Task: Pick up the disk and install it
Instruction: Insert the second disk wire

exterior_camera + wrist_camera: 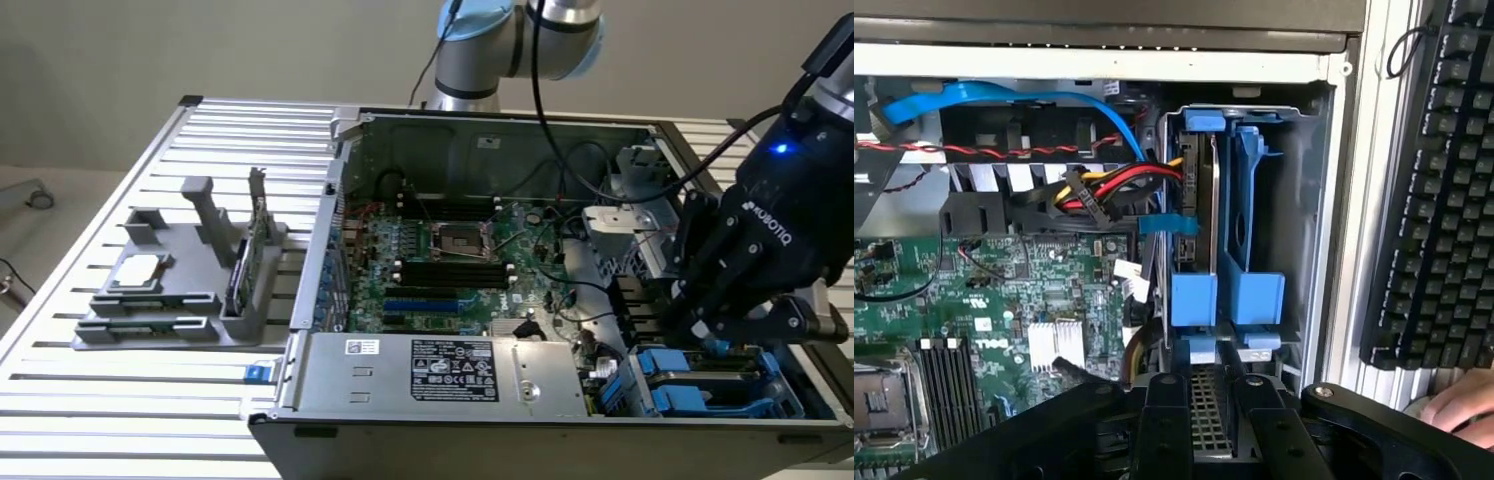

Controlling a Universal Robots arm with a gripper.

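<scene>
Disk (1205, 200) stands on edge in its blue frame inside the drive bay (1166, 180) of the computer case (441, 130), straight ahead of the pincer (1214, 385) and very near its tip. A second blue frame (1250, 200) sits beside it, on the side nearer the keyboard (1434, 200). Whether the pincer is clamped on the frame's near end or standing free of it I cannot tell, as the meeting point is hidden.

By my reading the pick-up is done and the work is at the installing step, with the disk already deep in its slot. Any further move calls for a straight line along the bay, with no twisting. The red and yellow cables (1119, 185) lie close on the circuit board (1004, 280) side of the pincer, so there is little room to stray. A person's hand (1464, 405) rests off beyond the keyboard, well clear of the bay.
</scene>
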